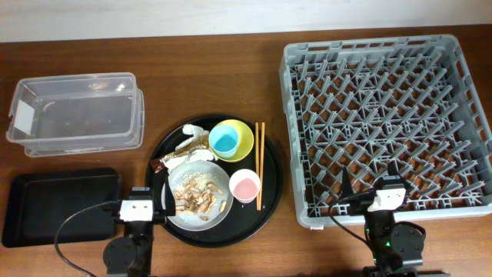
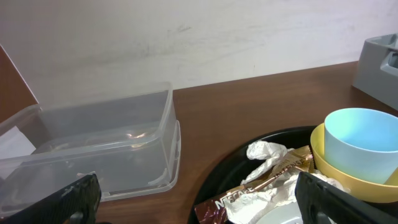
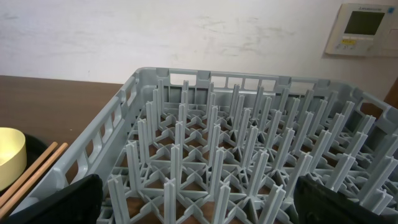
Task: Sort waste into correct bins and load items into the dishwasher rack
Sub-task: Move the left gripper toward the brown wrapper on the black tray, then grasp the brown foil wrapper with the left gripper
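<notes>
On the round black tray sit the yellow-green bowl with the light blue cup inside it, the pink cup, wooden chopsticks, and the grey-white plate holding brownish food scraps. Crumpled napkins with a brown wrapper lie at the tray's back left; they also show in the left wrist view. The clear bin and the black rectangular tray stand at left. The grey rack is at right. My left gripper is open by the plate's near left. My right gripper is open over the rack's near edge.
The round black tray lies between the two bins and the rack. Brown table shows in front of the clear bin and between the tray and the rack. A pale wall with a thermostat panel is behind the table.
</notes>
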### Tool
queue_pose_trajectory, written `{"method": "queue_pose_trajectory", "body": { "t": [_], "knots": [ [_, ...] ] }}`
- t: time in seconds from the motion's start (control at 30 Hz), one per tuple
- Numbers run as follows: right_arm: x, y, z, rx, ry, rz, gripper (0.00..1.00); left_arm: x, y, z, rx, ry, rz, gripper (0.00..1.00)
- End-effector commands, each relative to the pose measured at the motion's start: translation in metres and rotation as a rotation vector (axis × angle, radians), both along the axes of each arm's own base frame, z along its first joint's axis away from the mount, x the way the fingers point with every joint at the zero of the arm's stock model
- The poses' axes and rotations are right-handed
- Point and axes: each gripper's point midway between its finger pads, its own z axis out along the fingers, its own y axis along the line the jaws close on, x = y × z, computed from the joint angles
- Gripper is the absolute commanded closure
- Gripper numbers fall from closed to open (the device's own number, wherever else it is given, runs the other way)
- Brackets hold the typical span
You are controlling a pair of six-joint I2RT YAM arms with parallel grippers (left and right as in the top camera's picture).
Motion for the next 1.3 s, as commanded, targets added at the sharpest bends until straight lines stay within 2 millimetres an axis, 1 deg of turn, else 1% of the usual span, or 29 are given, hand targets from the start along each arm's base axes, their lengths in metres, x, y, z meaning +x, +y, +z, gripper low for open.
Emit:
{"method": "queue_pose_trajectory", "body": {
  "t": [0.0, 0.3, 0.33, 0.4, 0.43, 0.47, 0.5, 0.53, 0.57, 0.6, 0.63, 0.67, 0.73, 0.77, 0.8, 0.83, 0.87, 0.9, 0.93, 0.97, 1.07, 1.13, 1.17, 1.23, 1.27],
  "knots": [
    [0.0, -0.002, -0.005, 0.003, 0.012, -0.011, 0.02, 0.0, -0.002, 0.0, -0.013, -0.001, -0.013, 0.01],
    [0.0, -0.002, -0.005, 0.003, 0.011, -0.011, 0.01, 0.0, -0.002, 0.0, -0.013, -0.003, -0.013, 0.0],
    [0.0, -0.002, -0.005, 0.003, 0.012, -0.011, 0.02, 0.0, -0.003, 0.004, -0.015, -0.02, -0.018, 0.01],
    [0.0, -0.002, -0.005, 0.003, 0.012, -0.011, 0.02, -0.006, -0.052, 0.008, -0.033, -0.033, -0.306, 0.0],
    [0.0, -0.002, -0.005, 0.003, 0.012, -0.011, 0.02, -0.017, -0.081, 0.013, -0.041, -0.047, -0.484, 0.0],
    [0.0, -0.002, -0.005, 0.003, 0.012, -0.011, 0.02, -0.04, -0.116, 0.021, -0.041, -0.08, -0.727, 0.01],
    [0.0, -0.002, -0.005, 0.003, 0.012, -0.011, 0.02, -0.06, -0.136, 0.029, -0.03, -0.115, -0.892, 0.01],
    [0.0, -0.002, -0.005, 0.003, 0.011, -0.011, 0.02, -0.088, -0.154, 0.04, 0.008, -0.179, -1.086, 0.01],
    [0.0, -0.002, -0.005, 0.003, 0.012, -0.011, 0.02, -0.099, -0.159, 0.051, 0.053, -0.249, -1.144, 0.01],
    [0.0, -0.002, -0.005, 0.003, 0.012, -0.011, 0.02, -0.095, -0.156, 0.062, 0.078, -0.306, -1.106, 0.01],
    [0.0, -0.002, -0.005, 0.003, 0.012, -0.011, 0.02, -0.091, -0.151, 0.076, 0.054, -0.346, -1.054, 0.0],
    [0.0, -0.002, -0.005, 0.003, 0.012, -0.011, 0.02, -0.083, -0.14, 0.095, -0.011, -0.394, -0.96, 0.0],
    [0.0, -0.002, -0.005, 0.003, 0.012, -0.011, 0.02, -0.069, -0.12, 0.121, -0.112, -0.44, -0.802, 0.0],
    [0.0, -0.002, -0.005, 0.003, 0.012, -0.011, 0.02, -0.06, -0.105, 0.135, -0.15, -0.442, -0.696, 0.0],
    [0.0, -0.002, -0.005, 0.003, 0.012, -0.011, 0.02, -0.052, -0.095, 0.14, -0.18, -0.405, -0.623, 0.01],
    [0.0, -0.002, -0.005, 0.003, 0.012, -0.011, 0.02, -0.043, -0.086, 0.143, -0.211, -0.325, -0.549, 0.01],
    [0.0, -0.002, -0.005, 0.003, 0.011, -0.011, 0.02, -0.034, -0.079, 0.139, -0.208, -0.205, -0.485, 0.01],
    [0.0, -0.002, -0.005, 0.003, 0.012, -0.011, 0.02, -0.025, -0.073, 0.13, -0.188, -0.025, -0.429, 0.0],
    [0.0, -0.002, -0.005, 0.003, 0.012, -0.011, 0.02, -0.021, -0.073, 0.125, -0.161, 0.111, -0.421, 0.01],
    [0.0, -0.002, -0.005, 0.003, 0.012, -0.011, 0.02, -0.017, -0.073, 0.125, -0.155, 0.21, -0.419, 0.01],
    [0.0, -0.002, -0.005, 0.003, 0.012, -0.011, 0.01, -0.001, -0.077, 0.135, -0.199, 0.418, -0.421, 0.0],
    [0.0, -0.002, -0.005, 0.003, 0.011, -0.011, 0.02, 0.013, -0.076, 0.131, -0.218, 0.528, -0.405, 0.01],
    [0.0, -0.002, -0.005, 0.003, 0.012, -0.011, 0.02, 0.02, -0.075, 0.121, -0.237, 0.617, -0.384, 0.01],
    [0.0, -0.002, -0.005, 0.003, 0.012, -0.011, 0.02, 0.034, -0.064, 0.095, -0.287, 0.836, -0.268, 0.01],
    [0.0, -0.002, -0.005, 0.003, 0.011, -0.011, 0.01, 0.045, -0.064, 0.08, -0.298, 0.937, -0.252, 0.01]
  ]
}}
